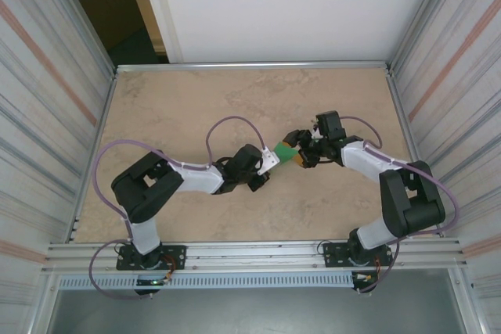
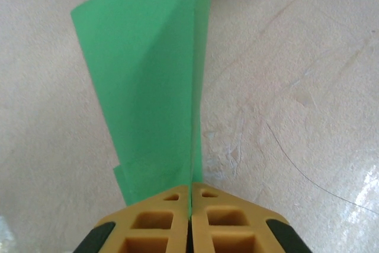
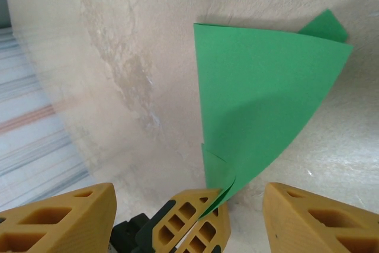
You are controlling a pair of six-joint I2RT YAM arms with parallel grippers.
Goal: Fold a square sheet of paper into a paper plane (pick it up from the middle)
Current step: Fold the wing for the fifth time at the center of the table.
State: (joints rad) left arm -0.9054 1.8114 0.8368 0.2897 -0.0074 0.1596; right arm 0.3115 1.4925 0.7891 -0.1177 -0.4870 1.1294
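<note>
Now the green paper [image 2: 148, 87] sits a little right of the table's middle, caught between the two arms. It is already partly folded: a long crease runs up its length, with layered flaps beside it and a small corner sticking out on the far side. How high it is off the beige marbled tabletop [image 1: 196, 99] is hard to judge from these angles, but it looks raised off the surface, not lying flat.

The left gripper [image 2: 190, 205] has its yellow fingers pressed together on the paper's near end, right on the crease line. The right gripper [image 3: 186, 205] stands wide, one finger on either side of the paper's pinched end, and grips nothing.

The step in hand looks like a regrasp or a pressing of the fold. To do it well, the left pinch should hold firm so the layers do not slip. The right jaws should close on bare paper beyond the left fingertips, square to the crease, and not on those fingertips.

Both arms reach in from the near edge with elbows bent, the left forearm angling right and the right forearm angling left. Their wrists meet almost tip to tip.
</note>
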